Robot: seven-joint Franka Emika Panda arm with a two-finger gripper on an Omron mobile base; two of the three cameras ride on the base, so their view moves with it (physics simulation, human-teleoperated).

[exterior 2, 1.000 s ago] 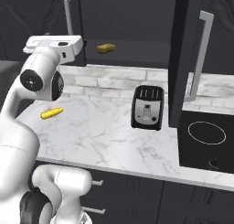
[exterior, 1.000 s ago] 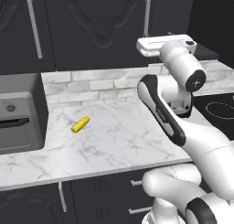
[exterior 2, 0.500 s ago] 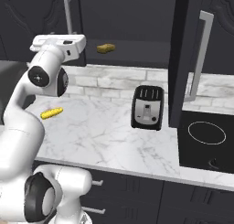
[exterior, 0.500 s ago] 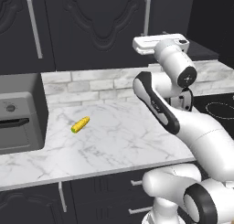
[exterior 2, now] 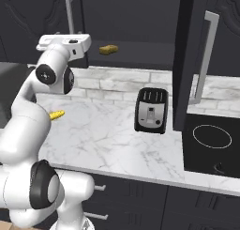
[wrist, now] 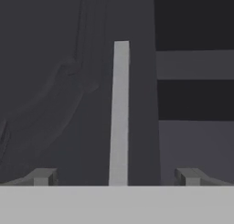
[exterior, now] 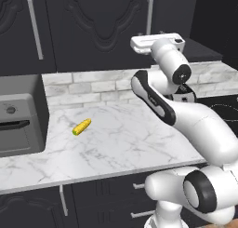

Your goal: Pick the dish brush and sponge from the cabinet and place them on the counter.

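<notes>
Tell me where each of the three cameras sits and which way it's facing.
Left base view: behind the arm's left, facing the counter and cabinet; arm at right.
Right base view: behind its right, facing the toaster and sponge; arm at left.
Hand view: on the hand, facing a cabinet handle between the open gripper tips.
Both base views share the corn cob.

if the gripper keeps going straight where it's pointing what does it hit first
Most likely the silver bar handle of the closed cabinet door, centred between the open gripper's tips. Depth is hard to judge.
</notes>
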